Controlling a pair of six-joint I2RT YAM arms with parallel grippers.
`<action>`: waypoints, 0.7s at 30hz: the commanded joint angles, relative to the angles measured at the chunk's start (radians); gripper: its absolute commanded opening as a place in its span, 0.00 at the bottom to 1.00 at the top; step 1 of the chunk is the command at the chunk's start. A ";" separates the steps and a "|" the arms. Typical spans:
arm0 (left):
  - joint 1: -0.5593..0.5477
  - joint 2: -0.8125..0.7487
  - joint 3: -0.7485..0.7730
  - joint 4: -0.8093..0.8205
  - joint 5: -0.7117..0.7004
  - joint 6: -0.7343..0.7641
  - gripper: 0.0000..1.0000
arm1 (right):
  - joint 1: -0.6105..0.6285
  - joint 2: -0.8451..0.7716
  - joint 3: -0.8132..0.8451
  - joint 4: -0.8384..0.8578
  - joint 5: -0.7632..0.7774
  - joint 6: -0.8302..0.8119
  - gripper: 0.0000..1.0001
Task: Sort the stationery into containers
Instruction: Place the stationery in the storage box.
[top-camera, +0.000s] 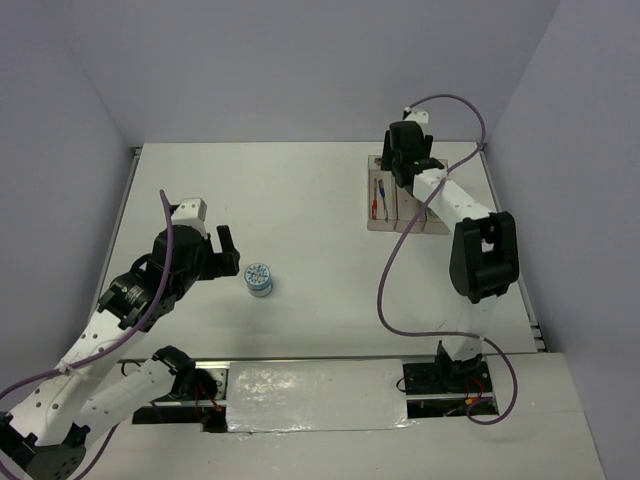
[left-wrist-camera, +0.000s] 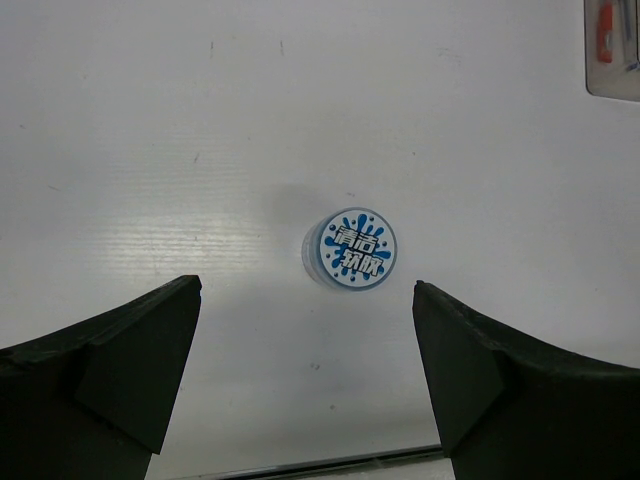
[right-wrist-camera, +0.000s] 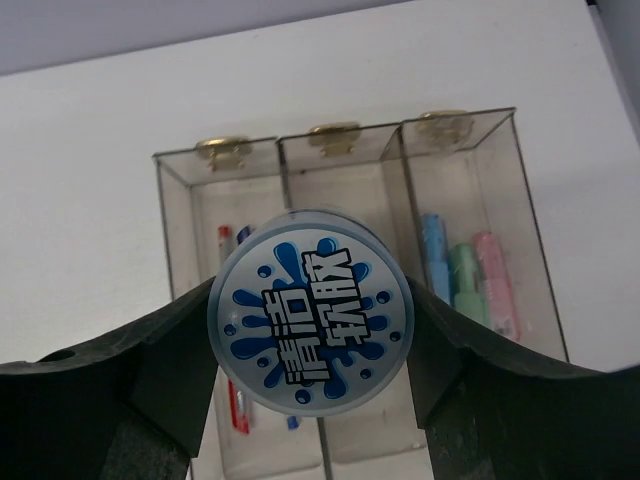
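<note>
Your left gripper (top-camera: 230, 257) sits over the left part of the table (top-camera: 300, 200) with its jaws spread wide and nothing between them. In the left wrist view the two fingers (left-wrist-camera: 130, 350) frame bare white surface, and the loose tub of cleaning gel lies flat just beyond their tips, touching neither. Seen from above, that tub (top-camera: 259, 279) is just to the right of the gripper. You have open table on every side of it: the left edge is well off, and a broad bare stretch runs right toward the tray.

The clear three-compartment tray (top-camera: 385, 224) lies near the far right corner, close to the far edge and short of the right edge.

From the right wrist, a tan mark (right-wrist-camera: 333, 132) sits at the far end of each compartment. The left compartment holds the red pen (right-wrist-camera: 227, 245) and the dark blue pen (right-wrist-camera: 244, 236). The right one holds the blue highlighter (right-wrist-camera: 433, 250), the green highlighter (right-wrist-camera: 462, 278) and the pink highlighter (right-wrist-camera: 495, 285) side by side.

Your right gripper (right-wrist-camera: 310, 322) is clamped on the held tub of cleaning gel, one finger on each side. It is above the tray, covering most of the middle compartment, so you cannot tell what lies there.
</note>
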 joint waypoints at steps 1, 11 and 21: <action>0.002 -0.002 -0.003 0.035 0.018 0.027 0.99 | -0.030 0.062 0.111 0.023 0.041 0.019 0.06; 0.002 -0.002 -0.003 0.035 0.022 0.027 0.99 | -0.112 0.255 0.358 -0.084 -0.024 -0.024 0.16; 0.002 0.001 -0.003 0.038 0.026 0.028 0.99 | -0.122 0.283 0.364 -0.087 -0.058 -0.002 0.48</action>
